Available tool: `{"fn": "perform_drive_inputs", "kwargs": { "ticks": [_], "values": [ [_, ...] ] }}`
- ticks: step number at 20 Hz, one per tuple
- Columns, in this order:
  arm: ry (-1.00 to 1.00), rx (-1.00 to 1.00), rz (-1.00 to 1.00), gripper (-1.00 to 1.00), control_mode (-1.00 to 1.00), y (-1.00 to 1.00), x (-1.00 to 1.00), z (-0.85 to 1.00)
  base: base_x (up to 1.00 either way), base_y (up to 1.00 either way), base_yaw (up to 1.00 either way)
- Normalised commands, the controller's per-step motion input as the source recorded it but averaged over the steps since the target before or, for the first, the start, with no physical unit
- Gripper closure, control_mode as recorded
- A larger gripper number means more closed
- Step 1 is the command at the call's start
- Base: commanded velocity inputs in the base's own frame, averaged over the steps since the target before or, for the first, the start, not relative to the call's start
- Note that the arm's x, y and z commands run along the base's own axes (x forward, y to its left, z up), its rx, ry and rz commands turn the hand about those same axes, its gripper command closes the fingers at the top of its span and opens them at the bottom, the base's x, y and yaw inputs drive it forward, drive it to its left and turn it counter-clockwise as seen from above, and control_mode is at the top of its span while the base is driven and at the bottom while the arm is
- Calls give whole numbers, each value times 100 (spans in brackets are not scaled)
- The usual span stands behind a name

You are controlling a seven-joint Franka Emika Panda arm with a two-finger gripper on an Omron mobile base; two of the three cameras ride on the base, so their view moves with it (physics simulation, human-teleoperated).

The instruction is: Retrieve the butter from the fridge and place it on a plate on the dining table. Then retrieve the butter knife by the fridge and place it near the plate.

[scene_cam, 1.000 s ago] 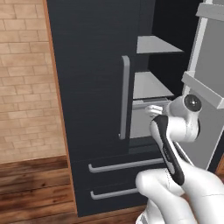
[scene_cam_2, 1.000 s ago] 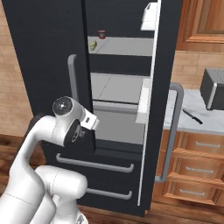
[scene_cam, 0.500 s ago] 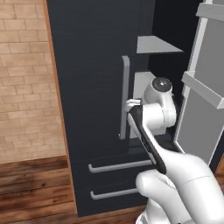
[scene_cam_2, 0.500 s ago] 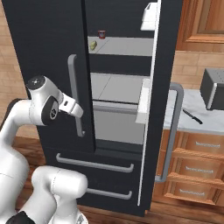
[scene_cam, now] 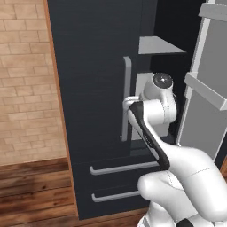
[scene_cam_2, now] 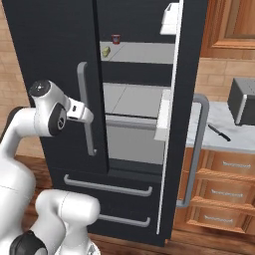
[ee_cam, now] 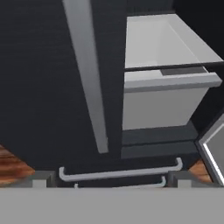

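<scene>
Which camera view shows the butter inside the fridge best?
The right base view: the butter lies on the upper shelf of the open fridge, beside a small red-lidded jar. In the left base view and the hand view I cannot find it.

Fridge (scene_cam_2: pixel 55 60): left door shut, right door (scene_cam_2: pixel 172 149) swung open toward the counter (scene_cam_2: pixel 219 144) on its right. Butter (scene_cam_2: pixel 105 51) on top shelf inside, near shelf's left edge, just beside the shut door's edge; small jar (scene_cam_2: pixel 115 39) behind it and a bit right, toward shelf's back. 1 more shelf and a bin below, then 2 drawers w/ bar handles (scene_cam_2: pixel 107 187) at fridge bottom, one above the other. Butter knife (scene_cam_2: pixel 218 133) on counter right of fridge, near counter's front edge, past the open door's handle; boxy appliance (scene_cam_2: pixel 242 101) behind it toward counter's back. Wooden drawers (scene_cam_2: pixel 224 187) under counter. Gripper (scene_cam_2: pixel 87 115) in front of left door's handle (scene_cam_2: pixel 85 107), at mid height. Brick wall (scene_cam: pixel 26 80) left of fridge.
</scene>
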Motion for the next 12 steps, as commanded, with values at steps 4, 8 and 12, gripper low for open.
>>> {"fn": "perform_drive_inputs", "kwargs": {
  "ticks": [4,8,12],
  "values": [
    [-24,1,10,-100,-100,11,42,22,0,0,0],
    [-18,0,0,-100,-100,13,48,18,0,0,0],
    [-11,-3,0,-100,-100,13,34,2,0,0,0]
  ]
}}
